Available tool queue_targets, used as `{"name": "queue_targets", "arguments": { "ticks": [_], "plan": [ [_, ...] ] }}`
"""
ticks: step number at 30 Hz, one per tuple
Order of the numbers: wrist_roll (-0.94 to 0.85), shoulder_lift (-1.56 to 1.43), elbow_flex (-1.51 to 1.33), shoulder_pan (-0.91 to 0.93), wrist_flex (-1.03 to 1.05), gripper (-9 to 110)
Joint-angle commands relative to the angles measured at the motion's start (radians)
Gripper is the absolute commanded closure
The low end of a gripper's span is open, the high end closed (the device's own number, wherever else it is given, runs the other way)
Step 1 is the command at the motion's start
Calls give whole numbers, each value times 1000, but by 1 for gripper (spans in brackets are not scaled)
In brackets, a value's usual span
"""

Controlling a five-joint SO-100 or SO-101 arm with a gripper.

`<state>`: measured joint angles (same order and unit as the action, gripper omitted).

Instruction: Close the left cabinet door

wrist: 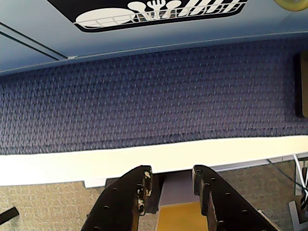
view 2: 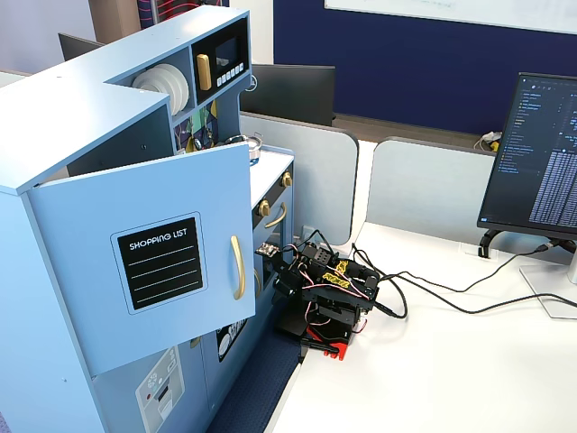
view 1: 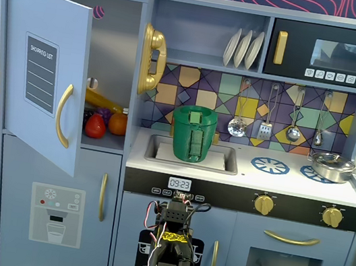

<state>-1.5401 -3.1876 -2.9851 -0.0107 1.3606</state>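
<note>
The left cabinet door (view 1: 40,76) is light blue with a black "SHOPPING LIST" panel and a curved gold handle (view 1: 63,115). It stands swung open towards the camera at the upper left of the toy kitchen; it also shows in the side fixed view (view 2: 144,271). Toy fruit (view 1: 105,121) lies in the open compartment behind it. My arm (view 1: 171,255) is folded low in front of the kitchen's middle, well below and right of the door. In the wrist view my gripper (wrist: 172,175) points down at a blue mat (wrist: 154,96); its jaws are apart and empty.
A lower door with a dispenser graphic (view 1: 55,215) sits under the open door. A gold phone (view 1: 151,59), a green pot (view 1: 193,133) in the sink and a black microwave (view 1: 328,54) lie to the right. A monitor (view 2: 541,153) and cables (view 2: 433,298) are on the white desk.
</note>
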Motion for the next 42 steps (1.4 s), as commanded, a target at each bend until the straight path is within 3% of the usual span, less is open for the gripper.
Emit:
{"name": "queue_targets", "arguments": {
  "ticks": [1,12,18,23,29,36,42],
  "plan": [
    [25,8,-14,-28,172,101],
    [-2,9,-14,-83,172,101],
    [49,5,54,-546,0,102],
    [-52,66,158,-931,-331,102],
    [-138,112,264,-1259,-514,102],
    [-216,218,387,-1496,-792,102],
    [-261,390,546,-1577,-979,102]
  ]
}}
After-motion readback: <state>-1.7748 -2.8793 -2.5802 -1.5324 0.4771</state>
